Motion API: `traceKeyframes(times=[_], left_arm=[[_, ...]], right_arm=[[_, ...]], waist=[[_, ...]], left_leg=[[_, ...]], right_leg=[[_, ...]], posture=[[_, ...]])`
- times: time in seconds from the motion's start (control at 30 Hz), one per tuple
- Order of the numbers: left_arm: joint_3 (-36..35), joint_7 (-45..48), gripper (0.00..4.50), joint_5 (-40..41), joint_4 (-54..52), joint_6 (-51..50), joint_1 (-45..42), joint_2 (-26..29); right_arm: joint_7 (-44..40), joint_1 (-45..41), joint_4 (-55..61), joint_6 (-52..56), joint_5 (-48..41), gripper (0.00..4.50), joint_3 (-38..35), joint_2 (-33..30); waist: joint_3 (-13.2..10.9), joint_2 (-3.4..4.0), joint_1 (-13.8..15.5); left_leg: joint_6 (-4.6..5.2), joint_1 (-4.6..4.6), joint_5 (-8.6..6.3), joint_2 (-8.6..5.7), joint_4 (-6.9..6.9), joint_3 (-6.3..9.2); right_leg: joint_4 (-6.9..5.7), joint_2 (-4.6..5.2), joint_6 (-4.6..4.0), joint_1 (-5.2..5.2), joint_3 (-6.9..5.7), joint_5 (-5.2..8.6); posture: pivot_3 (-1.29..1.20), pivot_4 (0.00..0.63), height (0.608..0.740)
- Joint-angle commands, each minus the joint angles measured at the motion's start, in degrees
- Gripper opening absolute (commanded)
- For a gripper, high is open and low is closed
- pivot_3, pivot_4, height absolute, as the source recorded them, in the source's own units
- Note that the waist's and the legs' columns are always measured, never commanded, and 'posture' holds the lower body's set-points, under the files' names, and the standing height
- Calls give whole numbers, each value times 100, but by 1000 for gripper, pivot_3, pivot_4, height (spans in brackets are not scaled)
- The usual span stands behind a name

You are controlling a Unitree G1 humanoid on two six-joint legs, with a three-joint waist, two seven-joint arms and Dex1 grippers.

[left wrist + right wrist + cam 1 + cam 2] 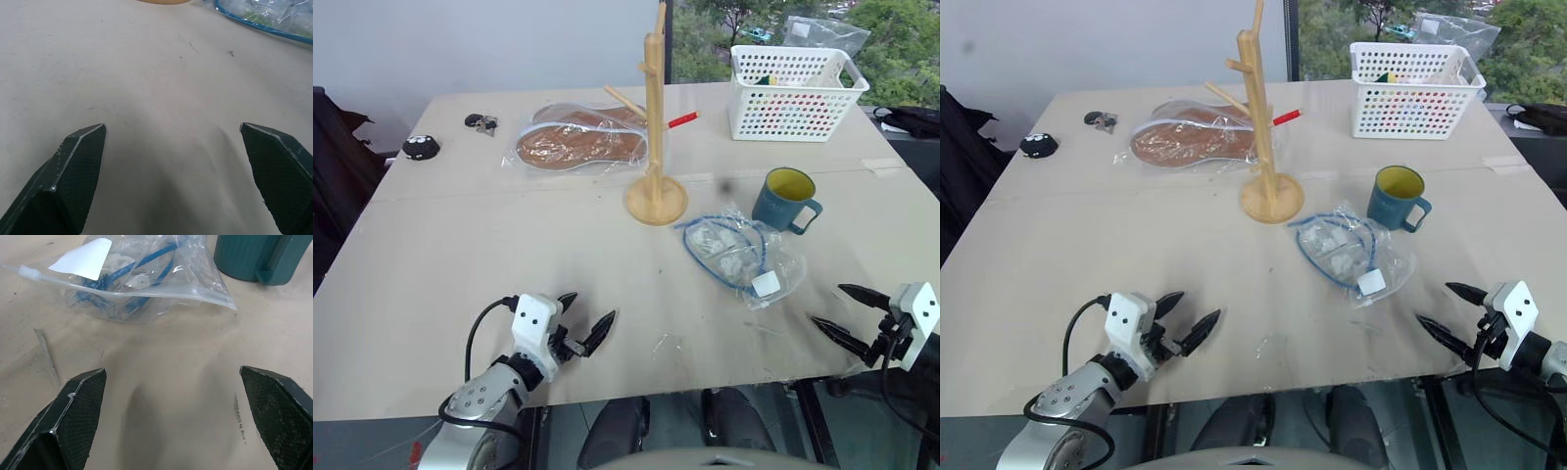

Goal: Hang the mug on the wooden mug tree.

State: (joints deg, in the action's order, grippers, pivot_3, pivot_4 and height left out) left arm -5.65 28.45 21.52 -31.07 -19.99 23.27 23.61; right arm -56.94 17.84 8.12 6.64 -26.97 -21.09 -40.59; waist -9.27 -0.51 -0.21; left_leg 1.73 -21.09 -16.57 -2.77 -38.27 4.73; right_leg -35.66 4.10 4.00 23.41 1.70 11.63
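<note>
One mug (784, 199), one wooden mug tree (655, 137), two empty end effectors, left (584, 320) and right (847, 313), both spread.

Head pair overlooks table (460, 245); wrist cams skim it closely.

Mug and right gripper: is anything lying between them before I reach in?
Partly. The clear bag with blue cable lies beside the line from the open right gripper to the mug, just to its left, nearly touching the mug's base. Bare table leads straight to the mug's handle side.
</note>
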Motion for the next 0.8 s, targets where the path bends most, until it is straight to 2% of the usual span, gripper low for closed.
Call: traceKeyframes(times=[0.03,0.53,0.8], left_arm=[[-97,97,4500,93,-429,78,183,99],[-85,324,4500,295,-640,-69,279,212],[-119,413,4500,384,-613,-120,166,330]], right_arm=[[-179,-80,-65,-142,-116,4411,-115,-36],[-297,-218,-278,-289,-46,4411,-11,99],[-123,-227,82,90,-391,4411,-177,105]], waist=[[0,0,4],[-5,-6,41],[-5,-5,71]], left_leg=[[0,0,0,0,0,0],[0,0,0,1,0,-1],[0,0,0,1,0,-1]], right_leg=[[0,0,0,0,0,0],[1,0,-1,0,0,1],[1,0,-1,0,0,1]], posture=[[0,150,740],[0,150,740],[0,150,740]])
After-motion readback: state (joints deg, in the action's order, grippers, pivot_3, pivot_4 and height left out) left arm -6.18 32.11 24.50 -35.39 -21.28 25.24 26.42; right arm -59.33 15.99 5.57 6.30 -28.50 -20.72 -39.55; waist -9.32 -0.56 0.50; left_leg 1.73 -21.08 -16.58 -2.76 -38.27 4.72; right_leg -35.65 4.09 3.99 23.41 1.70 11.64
